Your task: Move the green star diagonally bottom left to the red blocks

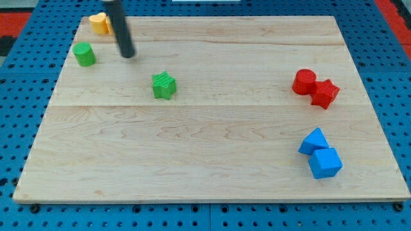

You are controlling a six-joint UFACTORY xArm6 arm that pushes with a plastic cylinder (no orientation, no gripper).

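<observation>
Board: a pale wooden board [212, 160] filled most of the frame, set on a blue pegboard [19, 128].
Rod: the dark rod came down from the upper left; my tip [128, 55] rested on bare wood, up and left of the green star, apart from it.
Jaws: none fitted, so there was no opening to report.
Blue blocks: a blue cube [325, 163] and a blue wedge-like block [314, 140] touched at lower right.
Red blocks: a red cylinder [304, 81] and a red star [325, 94] touched at right.
Green star: the green star [164, 85] sat left of centre, well apart from the reds.
Others: green cylinder [84, 54] and yellow block [99, 23], upper left.
Progress: seemingly not begun; the whole push remained.
</observation>
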